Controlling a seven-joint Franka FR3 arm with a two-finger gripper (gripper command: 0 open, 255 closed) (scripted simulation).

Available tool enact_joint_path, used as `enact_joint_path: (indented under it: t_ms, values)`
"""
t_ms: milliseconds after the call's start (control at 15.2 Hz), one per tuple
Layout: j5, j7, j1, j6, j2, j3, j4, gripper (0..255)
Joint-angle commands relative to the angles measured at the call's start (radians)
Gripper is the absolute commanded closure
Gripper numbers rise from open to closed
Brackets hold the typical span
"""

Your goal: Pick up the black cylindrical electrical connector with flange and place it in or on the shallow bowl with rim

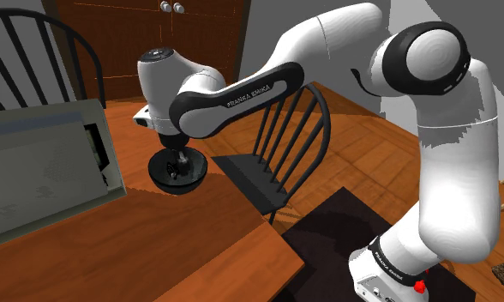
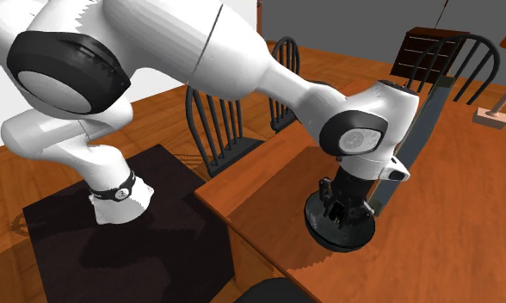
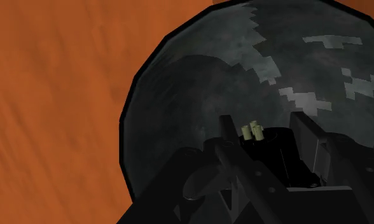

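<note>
Evidently the gripper (image 3: pixel 263 127) is clamped on the black connector (image 3: pixel 275 149), holding it low inside the dark bowl (image 3: pixel 243 63) on the wooden table (image 3: pixel 52 95). It looks small, rigid, light and probably slick. Its cylindrical body, below the pale pins (image 3: pixel 252 132), seems the soundest place to grip.

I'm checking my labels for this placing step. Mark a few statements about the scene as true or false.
1. The gripper hangs over the bowl. True.
2. The bowl stands on the floor. False: it stands on the wooden table.
3. The connector sits between the gripper's fingers. True.
4. The bowl is white. False: it is dark, nearly black.
5. A dark chair stands at the table's edge. True.
</note>
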Motion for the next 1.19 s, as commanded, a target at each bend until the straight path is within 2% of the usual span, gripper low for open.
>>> enact_joint_path:
  t_ms: [0,1122]
  values:
    - [0.011,-0.007,-0.003,-0.019,-0.013,0.008,0.008,255]
    - [0.088,-0.066,-0.023,-0.180,-0.112,0.059,0.093,255]
